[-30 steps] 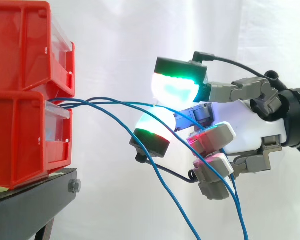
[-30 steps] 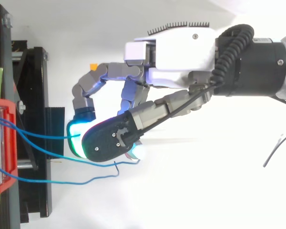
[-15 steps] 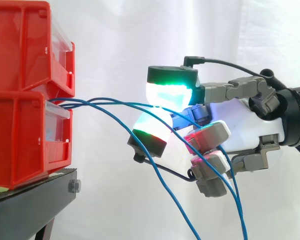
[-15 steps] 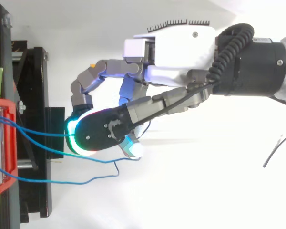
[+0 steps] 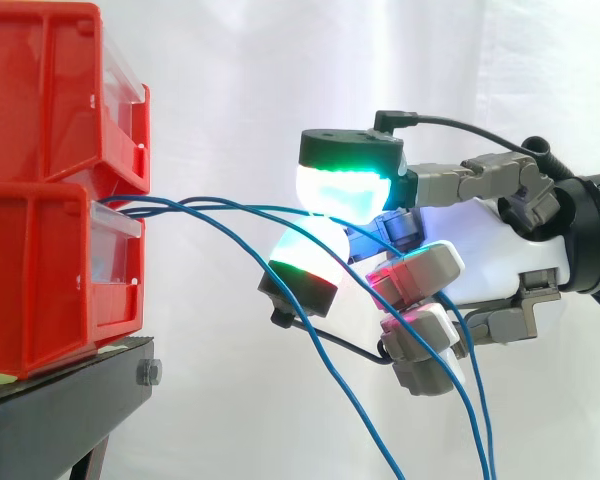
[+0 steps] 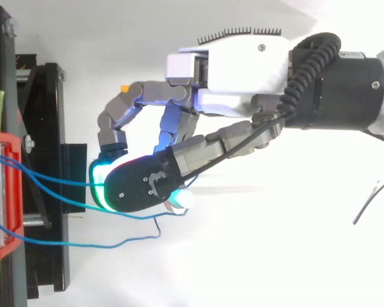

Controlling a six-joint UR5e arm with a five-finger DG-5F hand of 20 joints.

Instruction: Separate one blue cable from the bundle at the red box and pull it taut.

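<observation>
Right of the red plastic box [image 5: 50, 250], I have the robot hand [image 5: 490, 250] pinching one thin blue cable [image 6: 64, 181], apart from the bundle [image 5: 125, 205], ready for tautening.

The side camera sits close beside the work, level with my hand [image 5: 480, 250], and looks across it toward the white curtain [image 5: 230, 80]. The red bins [image 5: 50, 200] on the black stand [image 5: 70, 400] are at its left edge and my arm enters from the right. The top camera looks straight down from close above, laid out the same way. Both views share the bin fronts, the blue cables [image 6: 64, 181] and my hand.
</observation>
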